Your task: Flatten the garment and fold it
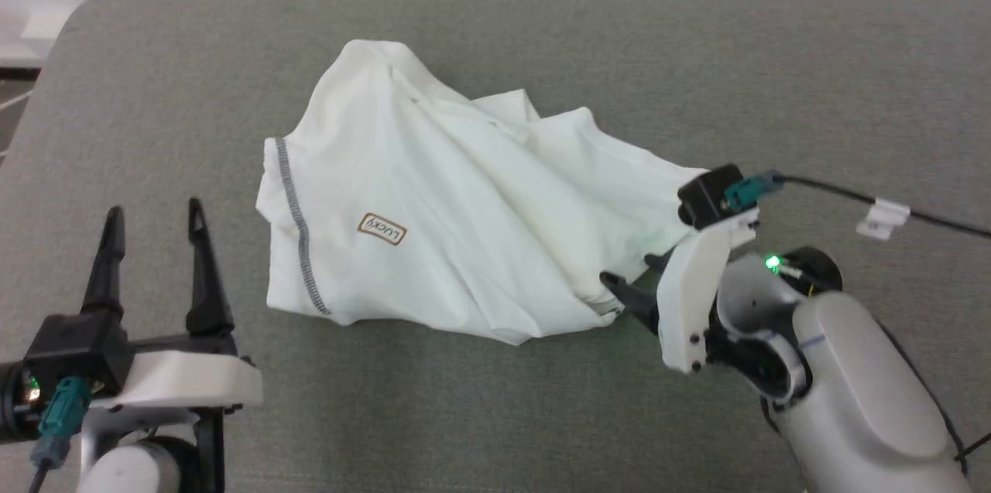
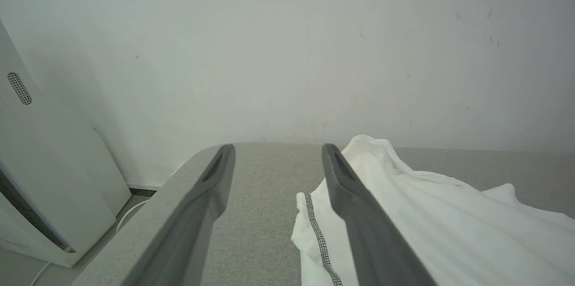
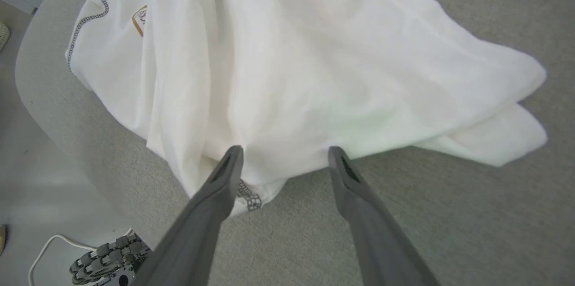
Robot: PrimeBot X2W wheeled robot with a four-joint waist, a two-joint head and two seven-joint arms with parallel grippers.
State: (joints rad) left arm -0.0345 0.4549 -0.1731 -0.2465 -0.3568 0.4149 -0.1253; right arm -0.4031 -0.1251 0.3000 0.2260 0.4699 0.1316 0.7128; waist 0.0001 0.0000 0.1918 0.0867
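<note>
The garment point(image 1: 464, 207), a white thin shirt, lies crumpled in a heap mid-table. A grey stitched seam point(image 1: 298, 234) and a small brown-outlined logo point(image 1: 382, 229) face up on its left part. My right gripper point(image 1: 631, 276) is open at the heap's lower right edge. In the right wrist view, the right gripper point(image 3: 285, 151) has its fingertips at the hem of the garment point(image 3: 314, 52), with the cloth bunched just ahead of them and nothing clamped. My left gripper point(image 1: 155, 214) stands open to the left of the shirt, apart from it. In the left wrist view, the left gripper point(image 2: 278, 149) holds nothing, and the garment point(image 2: 449, 223) lies to its right.
The grey fabric-covered table point(image 1: 542, 36) has a rounded far-left corner, with a pale wall point(image 2: 287, 52) behind. A white appliance point(image 2: 40, 178) stands off the table's left side. A black cable point(image 1: 867, 203) runs from my right wrist. A white cord point(image 3: 49, 254) lies on the floor below the edge.
</note>
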